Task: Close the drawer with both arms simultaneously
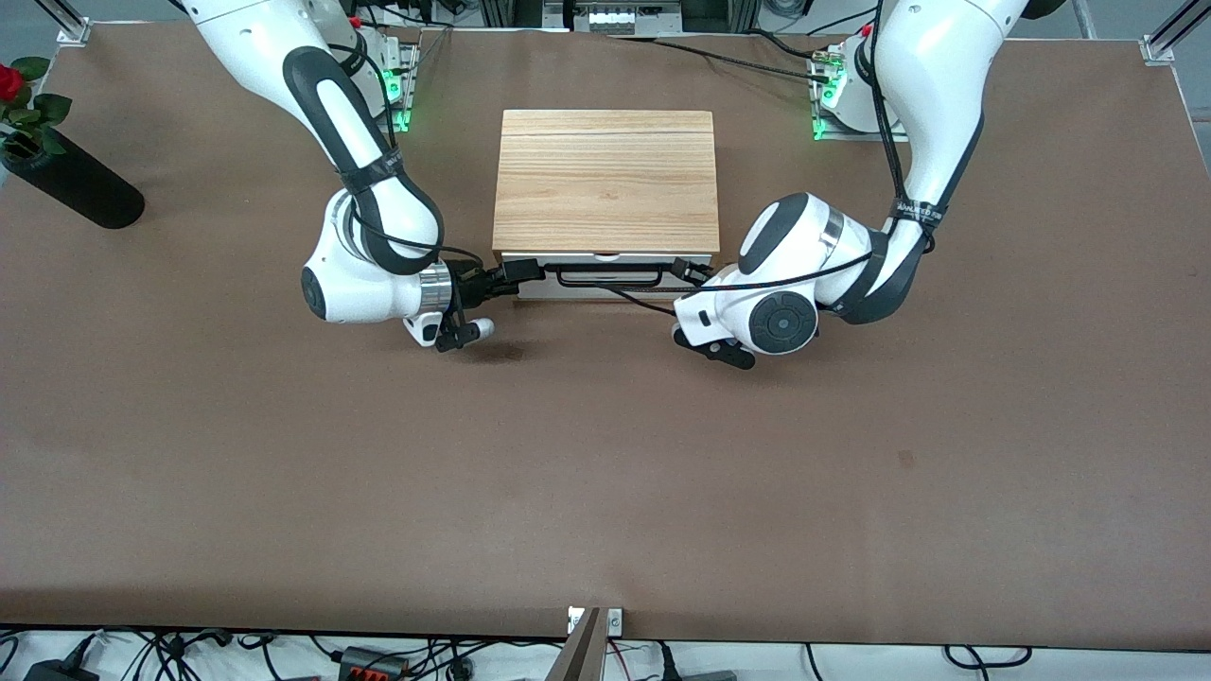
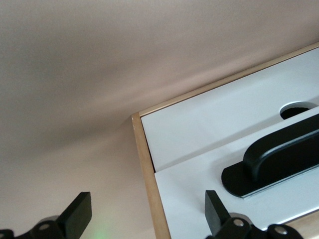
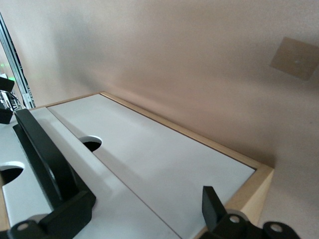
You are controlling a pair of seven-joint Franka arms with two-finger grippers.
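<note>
The drawer [image 1: 610, 289] stands slightly out of the wooden cabinet box [image 1: 605, 180], its white front panel and black bar handle [image 1: 610, 276] facing the front camera. My right gripper [image 1: 513, 276] is open at the front panel's end toward the right arm. In the right wrist view [image 3: 142, 211] it spans the white panel [image 3: 149, 169] beside the handle [image 3: 42, 159]. My left gripper [image 1: 695, 275] is open at the panel's other end. In the left wrist view [image 2: 147, 216] it straddles the cabinet's wood edge [image 2: 147, 169] and the panel [image 2: 199, 199], near the handle [image 2: 279, 159] and notch [image 2: 299, 109].
A black vase with a red rose [image 1: 71, 184] lies at the right arm's end of the table. Bare brown tabletop [image 1: 605, 473] stretches from the drawer toward the front camera. Cables run along the table edge by the arm bases.
</note>
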